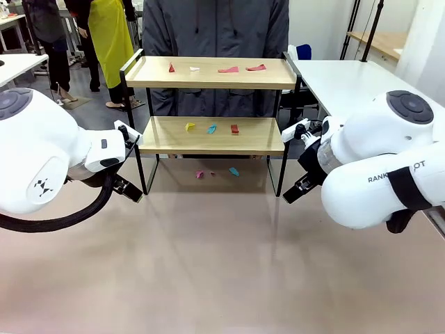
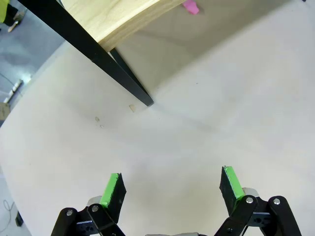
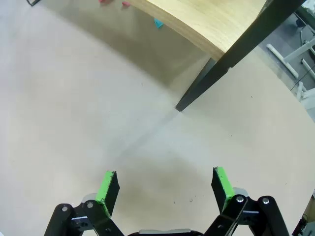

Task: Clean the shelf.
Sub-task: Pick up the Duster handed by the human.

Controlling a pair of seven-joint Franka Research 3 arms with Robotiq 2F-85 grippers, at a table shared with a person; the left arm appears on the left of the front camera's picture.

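Left end effector and right end effector, both released and empty, flank the shelf ahead, one beside each front corner; its long axis runs between them

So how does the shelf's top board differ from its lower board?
The top board carries four: three reddish scraps and a white scrap; the lower board carries three: a yellow scrap, a teal scrap, a red scrap. The top board's scraps spread wider; the lower board's bunch near the middle. Both are light wood in one black frame.
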